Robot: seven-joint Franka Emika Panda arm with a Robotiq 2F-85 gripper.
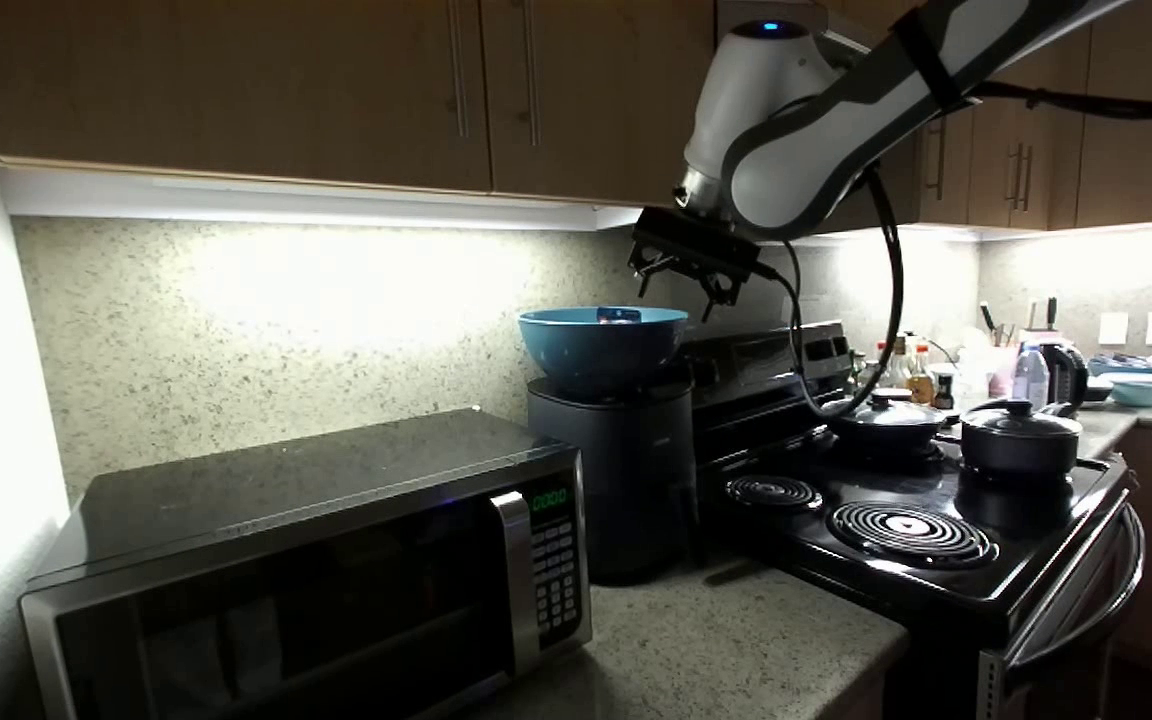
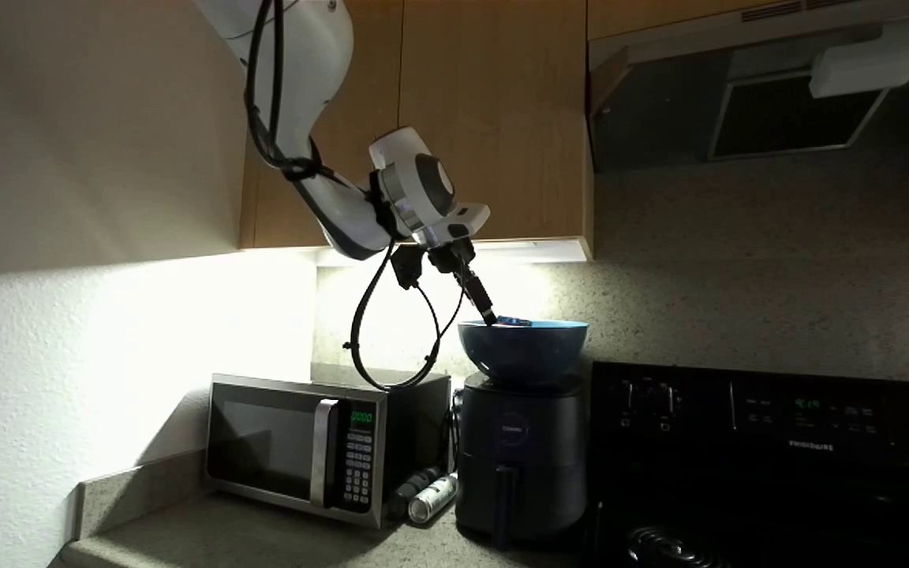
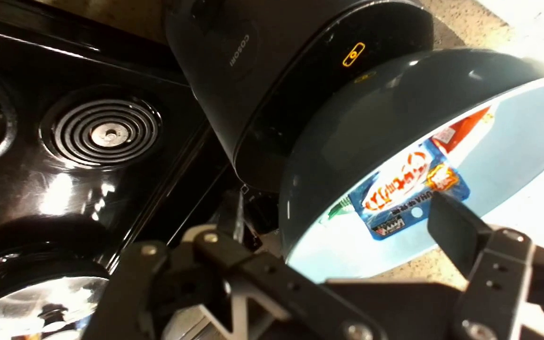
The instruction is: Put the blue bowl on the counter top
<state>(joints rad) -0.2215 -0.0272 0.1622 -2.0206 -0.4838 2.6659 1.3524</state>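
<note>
Placement looks undone: in an exterior view, the round blue plastic bowl (image 1: 591, 350) sits mid-frame on a black air fryer (image 1: 626, 480), the black two-fingered gripper (image 1: 675, 302) splayed, empty, above; grasping and lowering onto the speckled grey counter top (image 1: 726, 640), lower centre, remain.

It's a kitchen I'm working in remotely: wooden cabinets (image 1: 236, 90) hang above a speckled counter top (image 1: 726, 640). I see a microwave (image 2: 297, 450) toward the back corner of that top, by the wall (image 2: 131, 371), and an air fryer (image 2: 521, 465) near the edge that faces a black stove (image 1: 866, 485). On the stove I make out coil burners (image 1: 913, 533) and a lidded pot (image 1: 1021, 450).
</note>
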